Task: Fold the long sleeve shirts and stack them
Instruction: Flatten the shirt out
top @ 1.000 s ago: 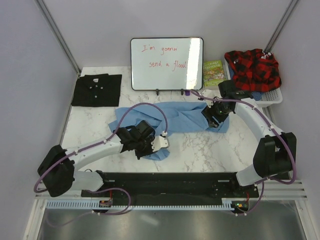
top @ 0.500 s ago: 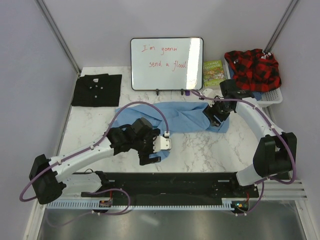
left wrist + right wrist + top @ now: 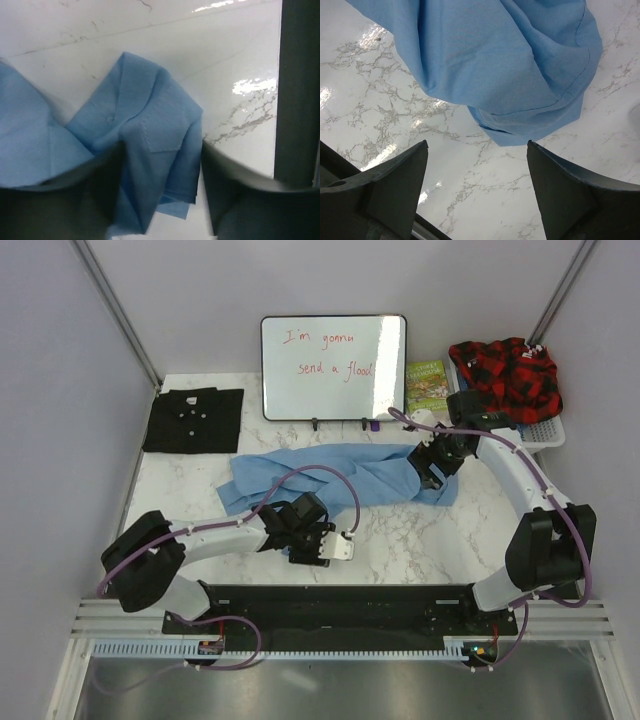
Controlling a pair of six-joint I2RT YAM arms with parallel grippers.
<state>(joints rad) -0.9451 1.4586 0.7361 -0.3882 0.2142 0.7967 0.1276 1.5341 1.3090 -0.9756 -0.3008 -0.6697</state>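
Left hand, fingers apart and empty, hovers low over the near sleeve end of the light blue shirt, about to grip it. Right hand gapes empty above the shirt's right end, which lies crumpled mid-desk. Black shirt lies folded at the far left of the desk, likely starting the stack. A second ago the left hand sat on the cloth farther left.

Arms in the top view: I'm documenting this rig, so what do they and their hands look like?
Both the left arm and right arm have white links with bulky black joints, and a purple cable loops along each. The left hand and right hand are black with dark wedge-shaped fingers.
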